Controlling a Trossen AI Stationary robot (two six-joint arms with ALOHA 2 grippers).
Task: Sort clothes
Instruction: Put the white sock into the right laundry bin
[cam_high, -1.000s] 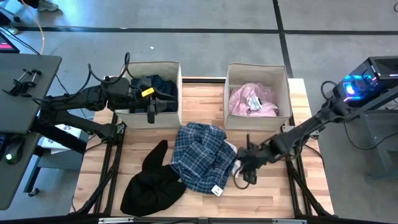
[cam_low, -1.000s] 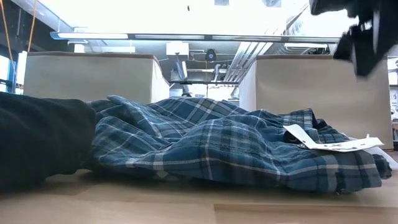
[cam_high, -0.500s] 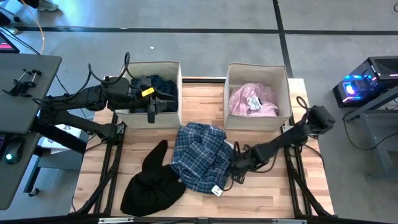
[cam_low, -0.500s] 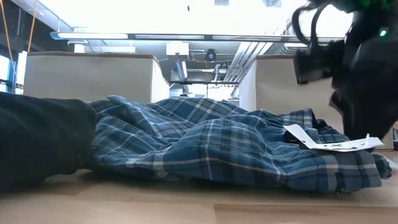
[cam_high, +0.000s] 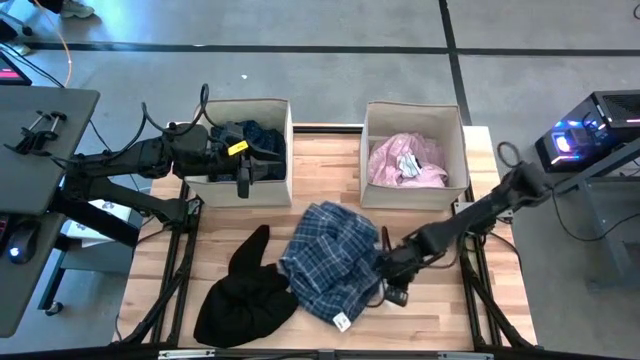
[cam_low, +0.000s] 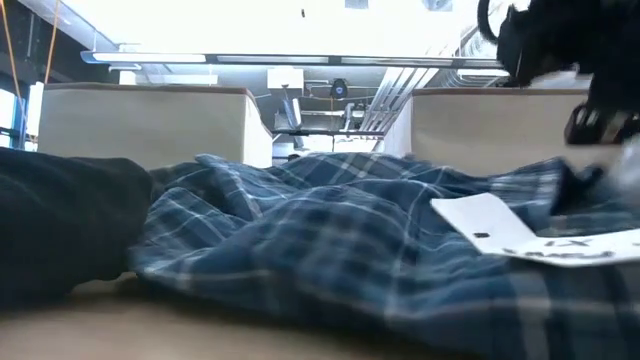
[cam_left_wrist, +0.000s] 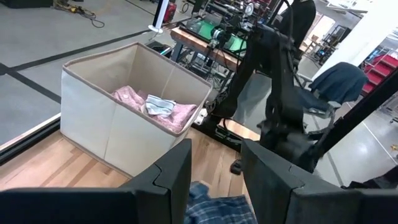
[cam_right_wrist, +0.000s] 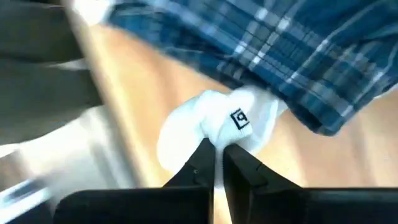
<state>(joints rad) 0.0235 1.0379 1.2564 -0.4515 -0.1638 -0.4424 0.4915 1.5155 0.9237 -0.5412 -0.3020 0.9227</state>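
On wooden table (cam_high: 320, 170), right gripper (cam_right_wrist: 214, 155) pinching white sock (cam_right_wrist: 217, 121) beside plaid shirt (cam_high: 330, 255), left gripper (cam_left_wrist: 214, 180) parted, grey floor (cam_high: 330, 25) beyond

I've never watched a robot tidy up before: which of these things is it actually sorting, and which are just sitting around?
Being sorted: plaid shirt, black garment, white sock pinched in the right end effector, pink shirt, dark navy garment.

Just there: two beige bins, wooden table.
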